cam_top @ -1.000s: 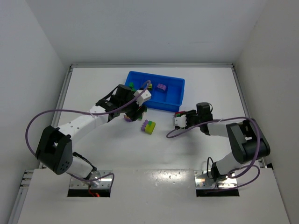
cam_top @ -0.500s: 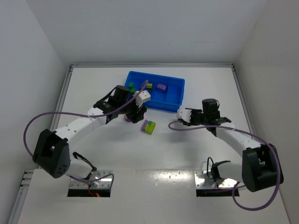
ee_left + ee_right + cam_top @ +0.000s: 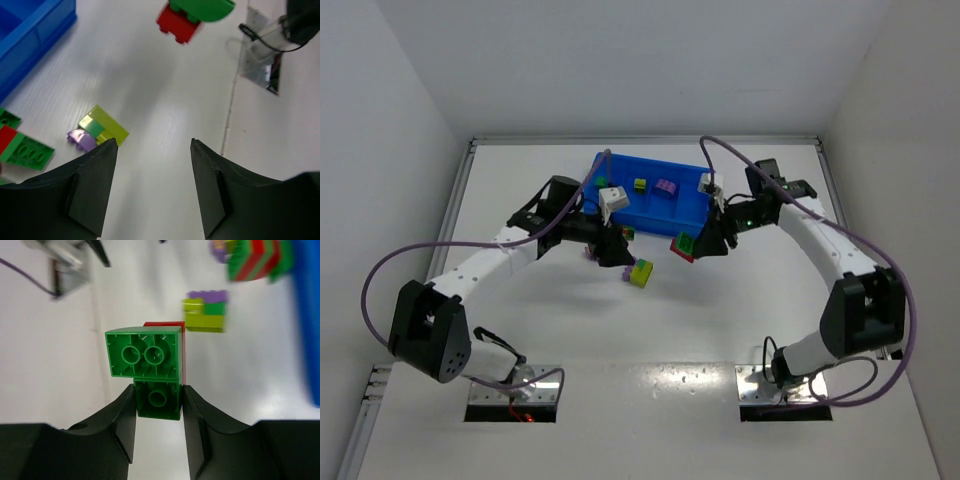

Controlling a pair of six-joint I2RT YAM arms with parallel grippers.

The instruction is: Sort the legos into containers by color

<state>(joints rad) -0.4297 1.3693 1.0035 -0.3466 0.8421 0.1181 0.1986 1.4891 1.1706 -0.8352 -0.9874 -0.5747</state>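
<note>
White walls close in on three sides of the white bench [image 3: 520,330] as we look down on it. Toward 12 o'clock sits the blue tray [image 3: 690,205]. The right jaws are clamped on a green-and-red cluster [image 3: 145,357], held off the bench at 5 o'clock from the tray's middle. The left jaws stand partly apart and empty above the bench. A yellow-green and purple cluster [image 3: 97,131] lies at 5 o'clock from them, and a red-and-green cluster [image 3: 20,147] lies out toward 9 o'clock. Inside the tray we see a purple brick [image 3: 666,187], a yellow-green brick [image 3: 640,184] and a green brick [image 3: 603,183]. We cannot tell which compartment holds each.
</note>
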